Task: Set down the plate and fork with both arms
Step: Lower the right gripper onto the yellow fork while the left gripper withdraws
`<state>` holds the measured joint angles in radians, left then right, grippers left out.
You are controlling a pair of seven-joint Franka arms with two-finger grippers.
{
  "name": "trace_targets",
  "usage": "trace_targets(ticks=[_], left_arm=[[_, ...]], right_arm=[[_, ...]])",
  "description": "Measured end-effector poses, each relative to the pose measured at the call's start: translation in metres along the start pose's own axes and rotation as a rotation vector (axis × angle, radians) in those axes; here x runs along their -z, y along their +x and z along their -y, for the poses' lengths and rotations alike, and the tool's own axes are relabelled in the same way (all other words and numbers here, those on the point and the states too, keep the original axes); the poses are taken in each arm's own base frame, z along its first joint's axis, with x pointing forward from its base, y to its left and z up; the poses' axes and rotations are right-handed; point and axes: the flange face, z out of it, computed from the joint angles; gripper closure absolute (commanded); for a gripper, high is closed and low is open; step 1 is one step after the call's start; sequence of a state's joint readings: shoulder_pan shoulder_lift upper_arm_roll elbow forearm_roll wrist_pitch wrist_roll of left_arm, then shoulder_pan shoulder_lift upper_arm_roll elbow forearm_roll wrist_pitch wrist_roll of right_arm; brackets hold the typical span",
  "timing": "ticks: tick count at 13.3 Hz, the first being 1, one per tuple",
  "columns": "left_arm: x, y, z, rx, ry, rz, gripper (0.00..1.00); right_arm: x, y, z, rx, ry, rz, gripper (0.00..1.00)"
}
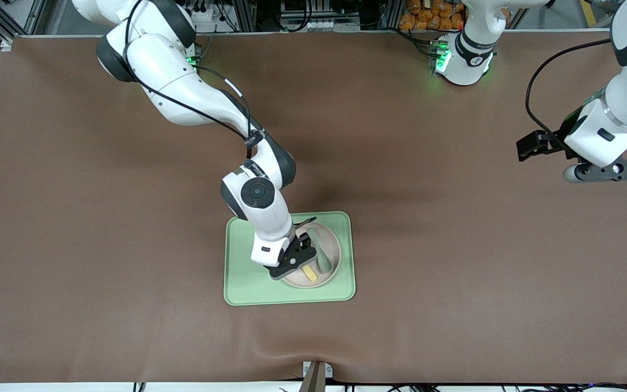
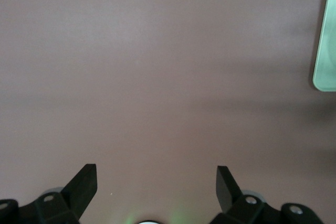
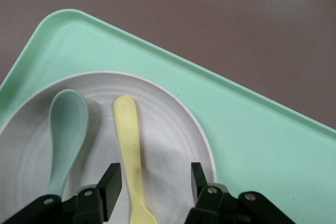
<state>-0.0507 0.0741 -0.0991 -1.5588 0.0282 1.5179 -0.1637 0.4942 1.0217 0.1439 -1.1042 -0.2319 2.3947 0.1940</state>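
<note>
The pale round plate (image 1: pixel 331 251) (image 3: pixel 168 124) sits on a light-green tray (image 1: pixel 243 283) (image 3: pixel 252 129). In it lie the slim pale-yellow fork (image 1: pixel 309 273) (image 3: pixel 128 140) and, beside it, a grey-green spoon (image 1: pixel 323 257) (image 3: pixel 65 129). My right gripper (image 1: pixel 295 261) (image 3: pixel 155 176) is low over the plate. Its fingers (image 3: pixel 111 178) straddle the fork's handle, with a wide gap on one side and the fork close to the other finger. The fork's tines are hidden under the hand. My left gripper (image 1: pixel 613 171) (image 2: pixel 156 182) moves open and empty above bare tablecloth at the left arm's end.
The brown cloth covers the whole table. The tray sits nearer the front camera than the table's middle. One corner of the tray (image 2: pixel 326 51) shows at the edge of the left wrist view. A small bracket (image 1: pixel 316 375) sticks up at the table's front edge.
</note>
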Motion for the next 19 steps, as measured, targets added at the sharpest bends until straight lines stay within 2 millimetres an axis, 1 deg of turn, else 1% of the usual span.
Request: trace_targets(ticks=[2, 3, 5, 6, 7, 9, 11, 12, 13, 15, 19], left_arm=[[0.007, -0.006, 0.016, -0.036, 0.001, 0.005, 0.00], [0.013, -0.010, 0.029, -0.051, 0.001, 0.001, 0.00], [0.030, -0.021, 0.052, -0.057, -0.004, -0.025, 0.00], [0.040, -0.026, 0.056, -0.055, -0.005, -0.040, 0.00], [0.048, -0.031, 0.054, -0.059, -0.006, -0.051, 0.00], [0.061, -0.036, 0.039, -0.069, -0.004, -0.066, 0.00], [0.064, -0.039, 0.021, -0.079, -0.002, -0.070, 0.00], [0.064, -0.040, 0.013, -0.085, 0.000, -0.070, 0.00], [0.063, -0.040, 0.008, -0.092, 0.001, -0.069, 0.00], [0.062, -0.040, 0.005, -0.098, 0.002, -0.063, 0.00], [0.062, -0.040, 0.003, -0.100, 0.003, -0.060, 0.00]], right_arm=[[-0.006, -0.003, 0.003, 0.003, 0.001, 0.008, 0.40], [-0.010, -0.005, 0.004, 0.004, 0.002, 0.013, 0.43], [-0.016, -0.008, 0.005, 0.005, 0.002, 0.021, 0.45], [-0.018, -0.009, 0.005, 0.005, 0.003, 0.022, 0.45], [-0.019, -0.009, 0.006, 0.004, 0.003, 0.022, 0.45], [-0.020, -0.010, 0.012, -0.003, 0.005, 0.024, 0.46], [-0.021, -0.011, 0.017, -0.010, 0.007, 0.024, 0.52], [-0.021, -0.011, 0.019, -0.010, 0.007, 0.024, 0.58], [-0.021, -0.011, 0.019, -0.010, 0.007, 0.024, 0.60], [-0.021, -0.011, 0.019, -0.010, 0.006, 0.024, 0.61], [-0.022, -0.011, 0.018, -0.011, 0.005, 0.022, 0.61]])
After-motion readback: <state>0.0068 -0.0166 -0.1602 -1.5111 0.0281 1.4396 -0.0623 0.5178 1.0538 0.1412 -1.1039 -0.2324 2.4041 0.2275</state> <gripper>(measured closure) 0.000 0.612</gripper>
